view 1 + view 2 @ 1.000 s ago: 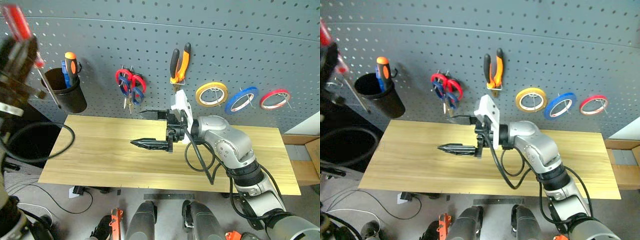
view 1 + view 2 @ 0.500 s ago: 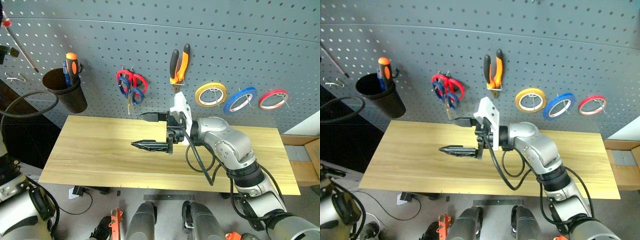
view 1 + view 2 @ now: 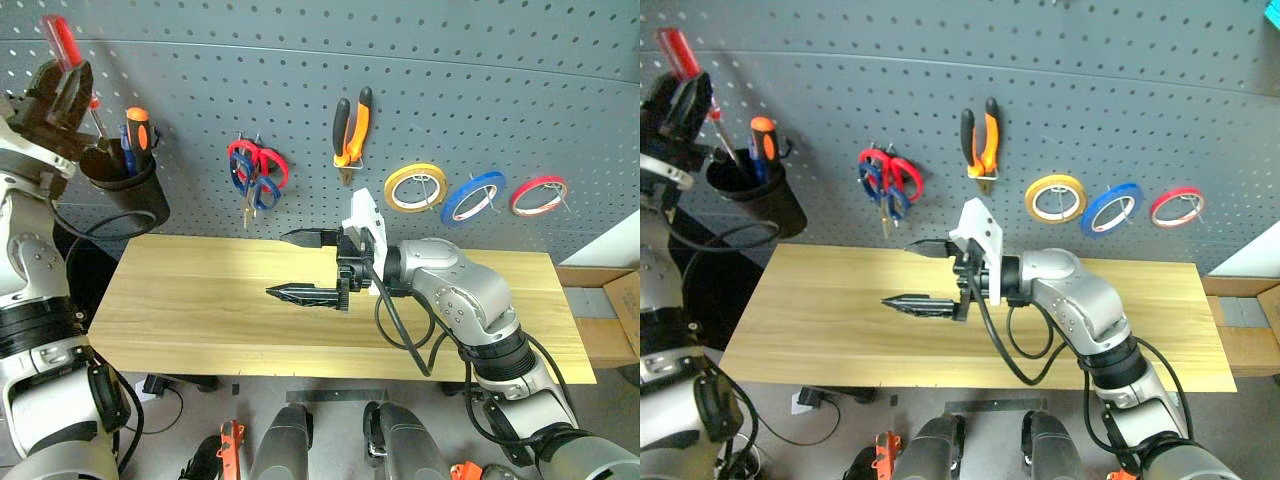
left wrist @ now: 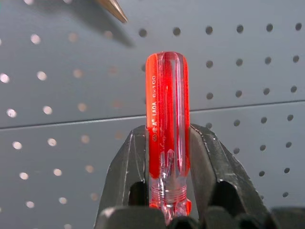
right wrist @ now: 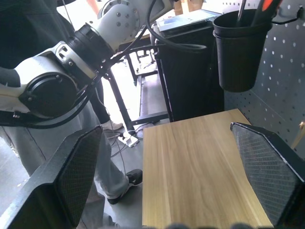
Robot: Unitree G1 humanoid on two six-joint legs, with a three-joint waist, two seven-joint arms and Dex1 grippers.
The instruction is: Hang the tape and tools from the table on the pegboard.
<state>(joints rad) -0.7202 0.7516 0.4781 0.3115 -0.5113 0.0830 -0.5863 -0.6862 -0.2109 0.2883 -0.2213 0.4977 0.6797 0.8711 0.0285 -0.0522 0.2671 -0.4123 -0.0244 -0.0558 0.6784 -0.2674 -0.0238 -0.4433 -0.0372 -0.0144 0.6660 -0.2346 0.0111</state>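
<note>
At the centre of the frame, above the table (image 3: 200, 300), the right gripper (image 3: 310, 265) was held with its fingers spread wide and nothing between them. Farther back, at the upper left, the red-handled screwdriver (image 4: 166, 129) was grasped by the left gripper (image 3: 62, 95), its shaft reaching into the black cup (image 3: 125, 195) on the pegboard (image 3: 500, 80). The pliers (image 3: 351, 130), blue scissors (image 3: 243, 180) and blue tape (image 3: 472, 197) were seen hanging there.

So there's a black cup (image 3: 125, 195) hooked on the wall at the far left, with an orange-and-black screwdriver (image 3: 139, 135) standing handle-up in it. Red scissors (image 3: 262, 168) hang further right, and a yellow tape ring (image 3: 416, 187) and a red tape ring (image 3: 537, 195) each sit on their own hook. Off the left end there's a person's grey trouser leg (image 5: 102, 157) on the floor, next to a black stand (image 5: 186, 71).
</note>
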